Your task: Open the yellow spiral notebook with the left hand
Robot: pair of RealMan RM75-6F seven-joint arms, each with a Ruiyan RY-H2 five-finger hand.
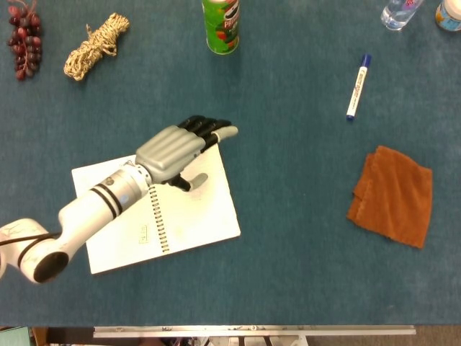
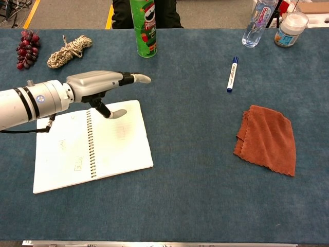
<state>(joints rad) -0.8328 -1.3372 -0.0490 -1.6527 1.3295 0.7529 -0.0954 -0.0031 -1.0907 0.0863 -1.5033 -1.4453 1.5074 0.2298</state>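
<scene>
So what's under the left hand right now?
The left hand hovers with fingers spread over the open notebook, above the right page's top corner. White pages with faint marks show; the yellow cover and the corner beneath the palm are hidden.

One notebook [image 2: 92, 146], one marker [image 2: 232, 74], one cloth [image 2: 267, 139].
</scene>
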